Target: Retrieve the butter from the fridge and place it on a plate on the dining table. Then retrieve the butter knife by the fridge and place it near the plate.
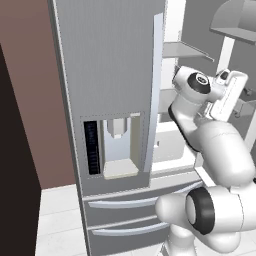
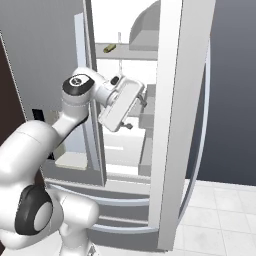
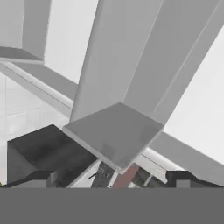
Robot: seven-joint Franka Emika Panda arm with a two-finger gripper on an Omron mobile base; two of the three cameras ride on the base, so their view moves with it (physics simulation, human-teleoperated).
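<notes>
Fridge (image 1: 110, 95) stands tall and grey ahead of the robot, its left door shut with the water dispenser panel (image 1: 117, 147) set into it and two drawers (image 1: 130, 212) below. The right door (image 2: 175, 125) is swung open toward the robot and is seen edge-on in the right base view, with its long curved handle (image 2: 202, 150) on the outer face. Between the two doors the white interior shows, with a grey shelf (image 1: 185, 50) high up. On an upper shelf in the right base view lies a small yellowish stick (image 2: 109, 48), which may be the butter, though it is too small to be sure. The arm reaches up and forward into the gap, with the pincer (image 2: 139, 106) held at mid height just inside the opening, near the inner edge of the open door. In the hand view its two dark fingertips (image 3: 39, 177) stand wide apart at the bottom, open and holding nothing. Beyond them that view looks at a grey slab-like part of the fridge (image 3: 116, 133) and white interior walls, with a dark block (image 3: 43, 151) lower left.
</notes>
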